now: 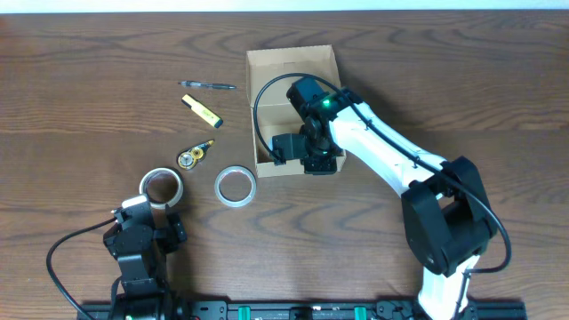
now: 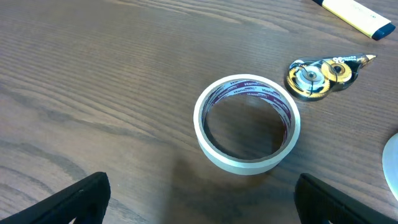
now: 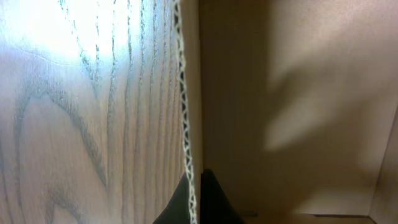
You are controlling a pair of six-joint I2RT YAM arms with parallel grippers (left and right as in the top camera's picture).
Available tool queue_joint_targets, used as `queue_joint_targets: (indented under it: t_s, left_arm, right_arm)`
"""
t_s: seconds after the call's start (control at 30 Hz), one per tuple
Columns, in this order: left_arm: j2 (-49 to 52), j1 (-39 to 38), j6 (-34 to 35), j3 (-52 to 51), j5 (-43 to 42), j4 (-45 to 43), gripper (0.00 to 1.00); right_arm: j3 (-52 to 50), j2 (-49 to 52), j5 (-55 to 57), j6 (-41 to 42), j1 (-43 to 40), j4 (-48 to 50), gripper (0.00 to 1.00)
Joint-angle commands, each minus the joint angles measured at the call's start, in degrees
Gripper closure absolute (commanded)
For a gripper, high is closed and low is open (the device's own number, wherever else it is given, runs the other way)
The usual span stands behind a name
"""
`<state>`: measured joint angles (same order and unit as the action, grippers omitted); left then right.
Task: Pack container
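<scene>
The container (image 1: 293,67) is an open tan cardboard box at the table's middle back. My right gripper (image 1: 309,163) reaches down at its near wall. In the right wrist view its black fingers (image 3: 193,199) are shut on the container's wall edge (image 3: 185,93), one finger outside and one inside. The box interior (image 3: 298,93) looks bare there. My left gripper (image 1: 147,212) is open and empty at the lower left, just short of a white tape roll (image 2: 247,123). Its fingers (image 2: 202,205) show at the frame's bottom corners.
The tape roll by the left gripper (image 1: 163,187) lies left of a second, flatter white roll (image 1: 236,185). A gold correction-tape dispenser (image 1: 191,156), a yellow highlighter (image 1: 202,109) and a pen (image 1: 207,85) lie left of the container. The dispenser (image 2: 320,74) and highlighter (image 2: 357,14) also show in the left wrist view.
</scene>
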<state>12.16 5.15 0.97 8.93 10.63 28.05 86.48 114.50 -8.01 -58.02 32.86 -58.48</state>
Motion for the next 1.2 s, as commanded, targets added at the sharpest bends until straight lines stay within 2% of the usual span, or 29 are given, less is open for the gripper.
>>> queue_joint_targets:
  t_s: [0.0,0.03,0.5,0.8,0.97,1.17]
  left_arm:
    - [-0.44,-0.02,-0.98,-1.07,-0.15,-0.02,0.05]
    - [-0.44,-0.02,-0.98,-1.07,-0.15,0.0,0.05]
    - [-0.44,-0.02,-0.98,-1.07,-0.15,-0.02,0.05]
    - [-0.44,-0.02,-0.98,-1.07,-0.15,0.0,0.05]
    - [-0.44,-0.02,-0.98,-1.07,-0.15,0.0,0.05]
    - [-0.44,-0.02,-0.98,-1.07,-0.15,0.0,0.05]
  right_arm:
    - [-0.57,0.0,0.68,0.79,-0.37,0.0,0.38]
    - [-0.57,0.0,0.7,0.79,-0.35,0.02,0.01]
    - [1.31,-1.07,3.96,1.9,-0.15,-0.24,0.01]
    - [4.68,-7.5,3.89,3.54,-0.13,-1.11,0.01]
    - [4.68,-14.34,3.63,10.93,-0.15,-1.03,0.01]
    - [4.66,-24.24,2.99,25.92,-0.22,-0.37,0.01]
